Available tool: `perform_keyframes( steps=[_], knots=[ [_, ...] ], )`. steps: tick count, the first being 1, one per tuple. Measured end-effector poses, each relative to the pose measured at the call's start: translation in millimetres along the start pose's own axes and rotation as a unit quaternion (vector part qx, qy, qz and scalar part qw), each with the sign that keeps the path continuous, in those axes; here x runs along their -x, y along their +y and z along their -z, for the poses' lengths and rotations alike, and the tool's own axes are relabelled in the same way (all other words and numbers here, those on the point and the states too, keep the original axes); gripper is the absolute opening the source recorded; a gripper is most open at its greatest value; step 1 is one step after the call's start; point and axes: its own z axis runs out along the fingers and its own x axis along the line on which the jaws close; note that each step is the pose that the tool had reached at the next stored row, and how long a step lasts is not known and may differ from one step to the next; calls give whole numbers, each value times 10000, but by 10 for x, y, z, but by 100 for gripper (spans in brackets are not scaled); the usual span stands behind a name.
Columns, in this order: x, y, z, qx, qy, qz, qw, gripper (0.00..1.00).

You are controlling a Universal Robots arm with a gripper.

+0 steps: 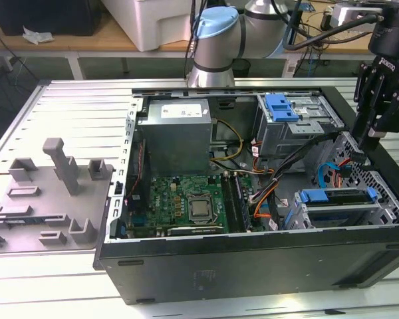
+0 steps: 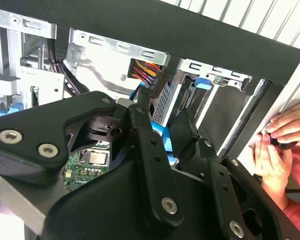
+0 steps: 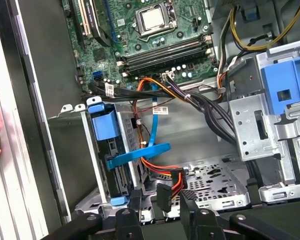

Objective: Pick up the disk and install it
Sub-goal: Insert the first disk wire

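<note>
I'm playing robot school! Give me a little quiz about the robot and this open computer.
1. True or false: the gripper hangs above the grey plastic tray outside the computer case.
2. What colour is the bracket around the disk? A red, B blue, C yellow.
3. Fill in: in the second wrist view, a person's ____ rests beside the case.

Key:
1. False. It is over the end of the case at the exterior view's right.
2. B.
3. Hand.
</note>
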Motion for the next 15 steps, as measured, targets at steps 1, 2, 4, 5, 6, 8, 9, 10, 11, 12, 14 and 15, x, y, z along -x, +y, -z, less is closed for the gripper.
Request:
perform_keyframes(
  steps=[1,2,4,5,6,8,9,10,11,12,14,15],
  knots=[
    [22,0,-2,-9,45,-2,10000,44],
    [39,0,-3,-16,84,-4,10000,44],
    [67,2,-7,-28,141,-6,9999,44],
    [79,3,-8,-33,169,-7,9999,44],
    [95,6,-12,-44,224,-9,9997,44],
    [120,11,-18,-60,305,-12,9995,44],
    [130,14,-20,-65,334,-14,9994,44],
    [143,17,-22,-70,356,-17,9993,44],
    [169,22,-22,-77,388,-17,9992,44],
    [193,28,-22,-82,412,-18,9991,44],
    [216,33,-24,-88,440,-18,9990,44],
    [232,37,-29,-95,467,-18,9989,44]
  ],
)
